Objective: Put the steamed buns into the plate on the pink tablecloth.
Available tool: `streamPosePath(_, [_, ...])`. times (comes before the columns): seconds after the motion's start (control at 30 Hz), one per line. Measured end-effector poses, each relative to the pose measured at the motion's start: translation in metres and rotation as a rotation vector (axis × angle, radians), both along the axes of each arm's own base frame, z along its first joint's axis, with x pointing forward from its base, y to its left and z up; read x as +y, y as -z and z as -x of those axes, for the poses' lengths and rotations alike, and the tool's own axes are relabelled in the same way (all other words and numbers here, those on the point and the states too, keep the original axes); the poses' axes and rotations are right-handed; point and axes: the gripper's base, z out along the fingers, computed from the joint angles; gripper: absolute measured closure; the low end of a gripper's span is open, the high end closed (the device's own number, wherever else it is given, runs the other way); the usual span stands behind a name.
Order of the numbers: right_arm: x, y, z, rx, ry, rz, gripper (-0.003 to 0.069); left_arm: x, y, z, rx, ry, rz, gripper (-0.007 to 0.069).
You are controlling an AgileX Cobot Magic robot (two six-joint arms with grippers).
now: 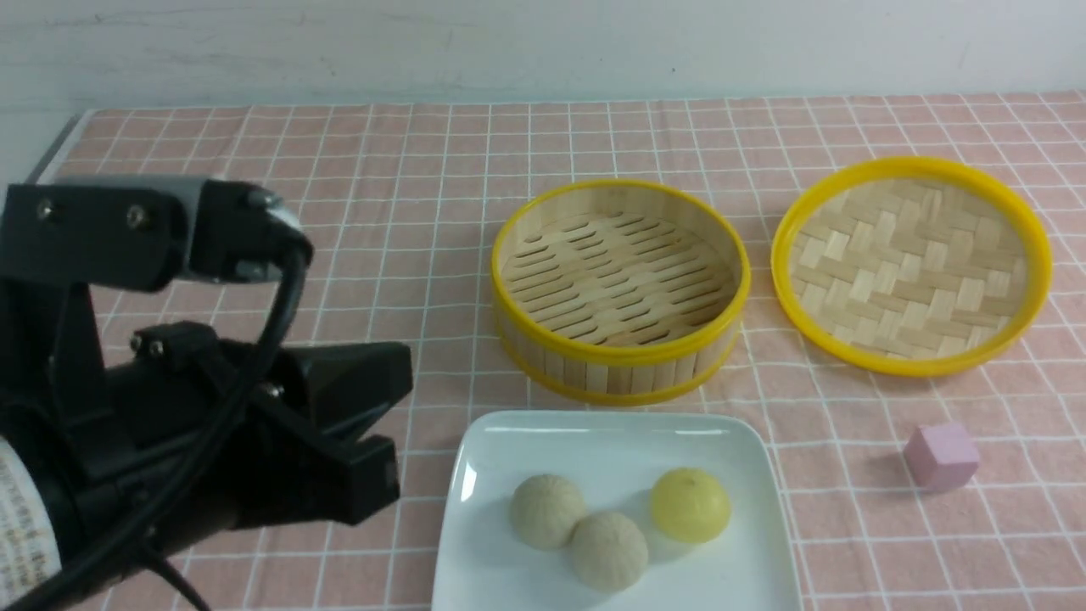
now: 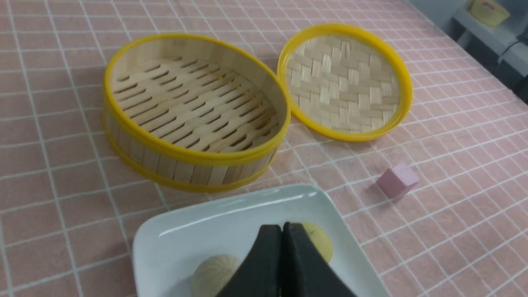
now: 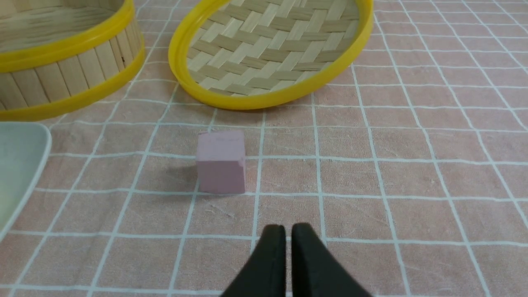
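Three buns (image 1: 611, 526) are seen on one plate (image 1: 475, 475); one steamer (image 1: 620, 288), one lid (image 1: 912, 265), one cube (image 1: 940, 456). Left claw (image 2: 282, 231) clenched, empty; right claw (image 3: 288, 233) barely parted, empty.

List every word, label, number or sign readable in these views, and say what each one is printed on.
Nothing can be read with confidence.
White label on the left arm: dark printed lines, cut off by the picture edge and too blurred to read.
Steamer, woven lid, plate, buns, pink cube and tablecloth: no text or markings visible.
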Motion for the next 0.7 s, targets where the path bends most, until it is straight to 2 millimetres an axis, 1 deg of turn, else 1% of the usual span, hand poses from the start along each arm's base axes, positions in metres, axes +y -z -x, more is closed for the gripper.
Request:
streamPosePath(0.23, [0.0,0.0,0.0,0.0,0.0,0.0,0.0601,0.005,0.014,0.0,0.081,-0.043,-0.094,0.0609])
streamPosePath(0.5, [0.0,0.0,0.0,0.0,0.0,0.0,0.0595,0.009,0.018,0.0,0.107,-0.062,-0.14,0.0601])
streamPosePath(0.6, [0.0,0.0,0.0,0.0,0.0,0.001,0.0595,0.018,0.026,0.0,0.098,-0.089,-0.129,0.0601])
streamPosePath(0.63, [0.0,0.0,0.0,0.0,0.0,0.001,0.0595,0.019,0.025,0.0,0.097,-0.094,-0.126,0.0601])
streamPosePath(0.7, [0.0,0.0,0.0,0.0,0.0,0.001,0.0594,0.032,0.034,0.002,0.087,-0.136,-0.092,0.0598])
